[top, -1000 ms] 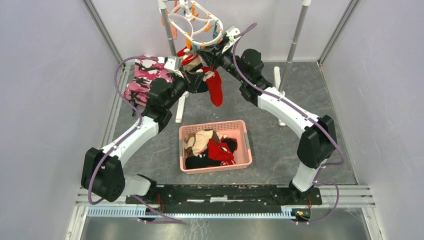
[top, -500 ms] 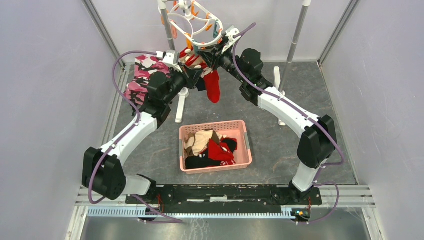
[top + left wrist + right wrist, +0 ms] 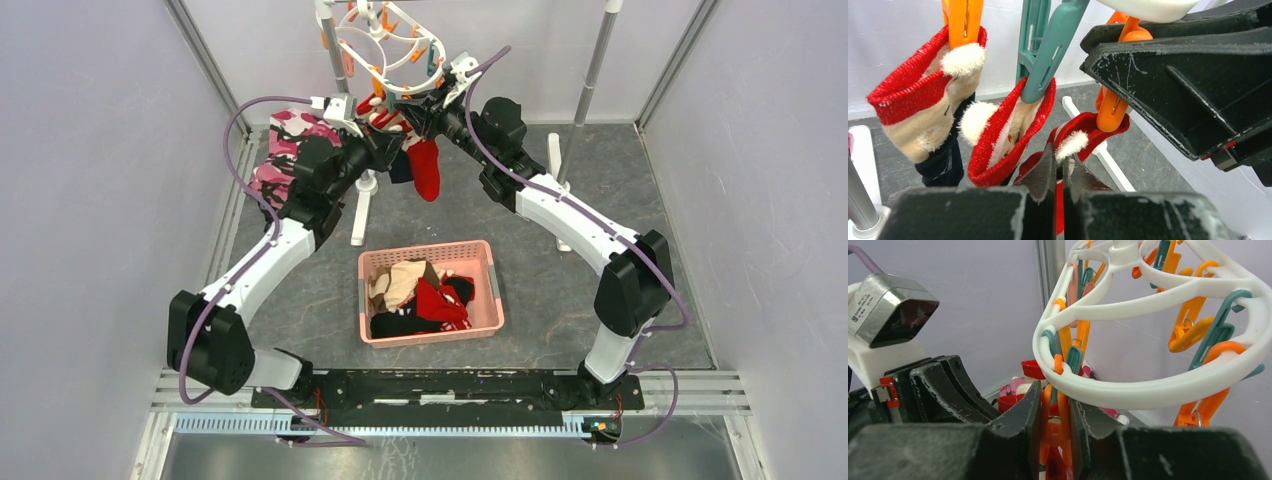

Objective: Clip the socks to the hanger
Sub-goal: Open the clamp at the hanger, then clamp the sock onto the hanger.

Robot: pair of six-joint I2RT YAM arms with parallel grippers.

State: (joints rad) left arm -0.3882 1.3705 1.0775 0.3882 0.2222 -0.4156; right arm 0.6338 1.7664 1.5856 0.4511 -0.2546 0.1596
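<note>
Since a second ago the left arm has moved its load only a little, so the left gripper [image 3: 1062, 165] still sits right under the hanger [image 3: 1148, 387], while the right arm has barely shifted. Its pincer is pressed narrow on the cuff of a red sock [image 3: 1087, 125], whose foot dangles below, and the cuff's edge with its white pom-pom has reached the mouth of an orange clip [image 3: 1111, 107]. The right gripper [image 3: 1054, 407] has its fingers closed on the upper part of that same clip, on the near side of the white ring, apparently squeezing it. Whether the cuff already lies between the clip's tips cannot be told, as the two overlap in the left wrist view. To the left, two socks look done: a red and beige one [image 3: 918, 107] hangs from another orange clip, and a second red-cuffed one [image 3: 998, 145] from a teal clip. By my judgement this third sock is mid-clipping: the right gripper must release the clip, then the left must let go. Several more socks [image 3: 420, 300] wait in the pink basket [image 3: 425, 247] near the arm bases, so most of the job remains.
</note>
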